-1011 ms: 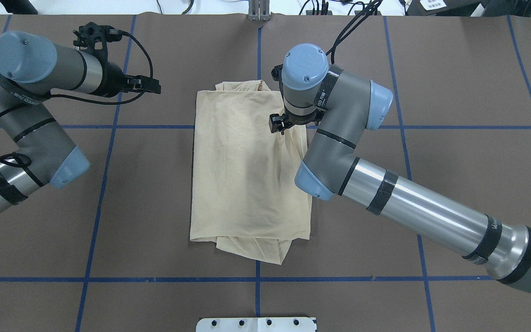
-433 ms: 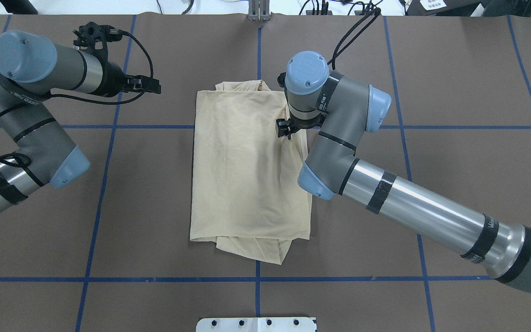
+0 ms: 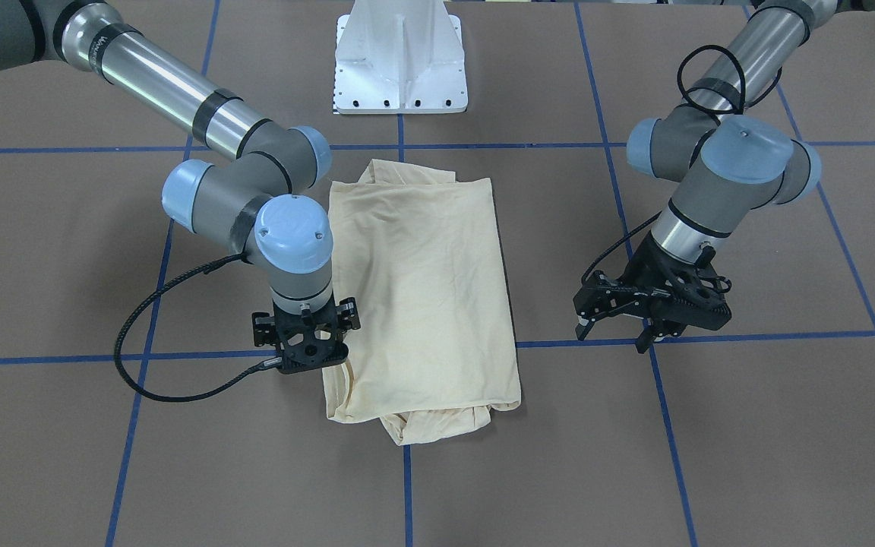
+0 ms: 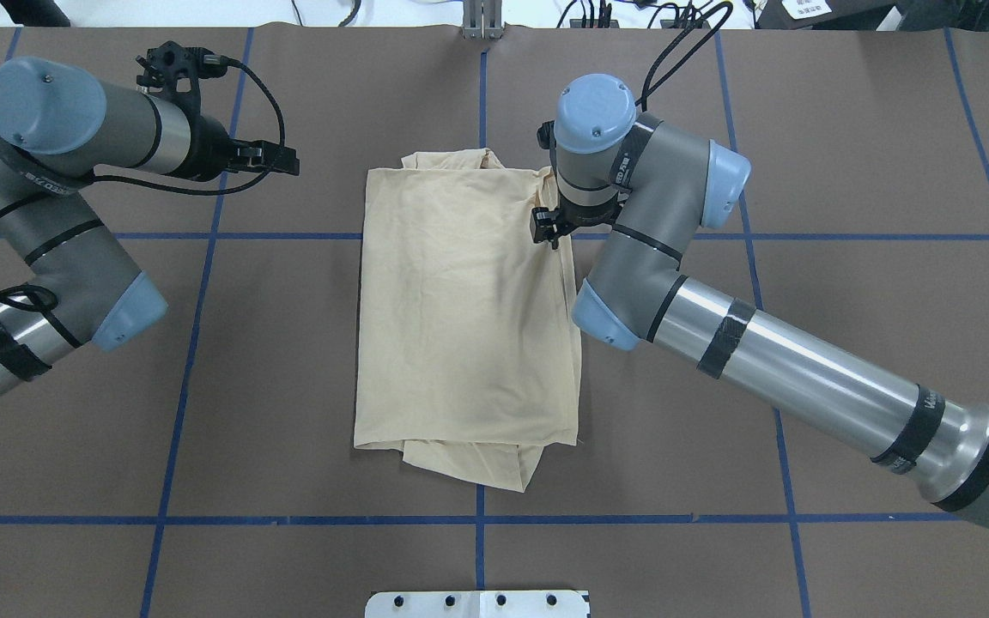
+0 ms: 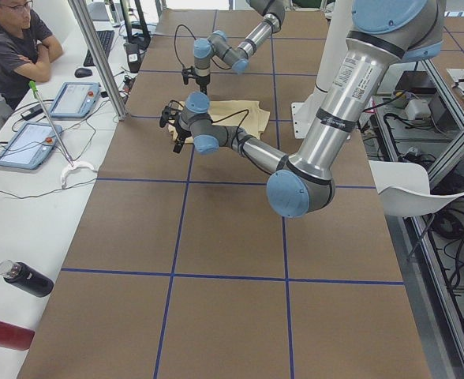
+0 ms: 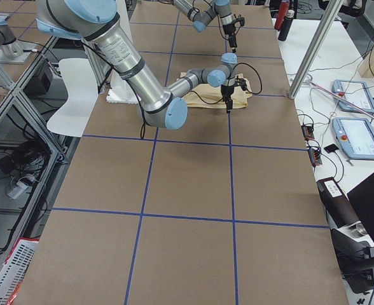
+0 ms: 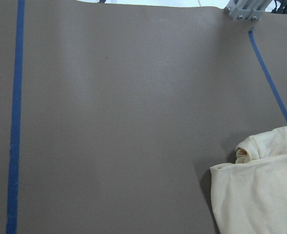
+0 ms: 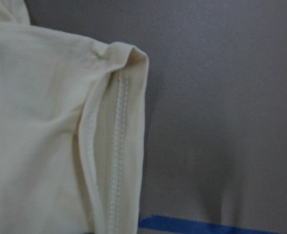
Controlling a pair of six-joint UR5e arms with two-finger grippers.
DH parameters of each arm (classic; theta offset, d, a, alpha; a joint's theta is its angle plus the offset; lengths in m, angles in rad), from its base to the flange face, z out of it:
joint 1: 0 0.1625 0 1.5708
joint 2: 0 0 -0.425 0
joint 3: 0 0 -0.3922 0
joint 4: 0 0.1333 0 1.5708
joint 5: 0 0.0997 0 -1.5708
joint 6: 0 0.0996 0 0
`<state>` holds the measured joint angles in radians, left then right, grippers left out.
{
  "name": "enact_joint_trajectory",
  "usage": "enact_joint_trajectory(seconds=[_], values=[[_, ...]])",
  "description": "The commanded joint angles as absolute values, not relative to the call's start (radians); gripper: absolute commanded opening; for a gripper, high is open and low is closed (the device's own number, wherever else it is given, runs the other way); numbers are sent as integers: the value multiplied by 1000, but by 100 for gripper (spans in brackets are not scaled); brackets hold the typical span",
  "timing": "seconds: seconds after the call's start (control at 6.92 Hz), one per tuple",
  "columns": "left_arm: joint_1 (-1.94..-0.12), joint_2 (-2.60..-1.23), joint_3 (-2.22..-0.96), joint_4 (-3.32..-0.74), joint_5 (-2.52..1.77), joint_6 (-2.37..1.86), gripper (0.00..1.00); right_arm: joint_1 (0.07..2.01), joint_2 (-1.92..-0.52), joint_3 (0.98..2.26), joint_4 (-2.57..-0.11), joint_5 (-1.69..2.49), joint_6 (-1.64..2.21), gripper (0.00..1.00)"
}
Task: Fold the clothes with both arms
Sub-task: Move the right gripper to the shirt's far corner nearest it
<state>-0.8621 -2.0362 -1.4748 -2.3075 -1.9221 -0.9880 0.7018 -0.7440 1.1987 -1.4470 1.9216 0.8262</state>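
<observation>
The shirt (image 4: 460, 318) lies folded into a long rectangle at the middle of the surface (image 4: 846, 129), with bunched cloth poking out at both short ends. The right gripper (image 4: 549, 233) points down at the shirt's right edge (its wrist view shows only a stitched hem), and it is open. The left gripper (image 4: 287, 160) hangs well apart from the shirt, released and empty.

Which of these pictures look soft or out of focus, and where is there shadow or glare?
Right wrist view: the T-shirt hem is slightly soft, and a dim shadow lies on the table beside it. Left wrist view: a pale sheen on the table. Overhead view: sharp, with glare along the metal tube of the right arm.
</observation>
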Motion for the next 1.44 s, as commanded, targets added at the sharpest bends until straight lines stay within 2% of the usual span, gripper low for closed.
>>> enact_joint_trajectory(seconds=[0.0, 0.43, 0.72, 0.87, 1.3], values=[[-862, -2037, -1474, -2309, -1922, -988, 100, 738, -773, 1201, -1445, 1968, 810, 100], [-862, -2039, -1476, -2312, -1922, -991, 100, 761, -767, 1262, -1443, 2005, 818, 100], [-835, -2034, -1508, -2316, -1984, -1105, 100, 759, -860, 1430, -1445, 2034, 894, 100], [-812, -2028, -1552, -2316, -2031, -1188, 100, 756, -929, 1550, -1445, 2057, 943, 100], [-622, -1958, -1733, -2307, -1923, -1570, 100, 709, -995, 1736, -1440, 2120, 1199, 100]])
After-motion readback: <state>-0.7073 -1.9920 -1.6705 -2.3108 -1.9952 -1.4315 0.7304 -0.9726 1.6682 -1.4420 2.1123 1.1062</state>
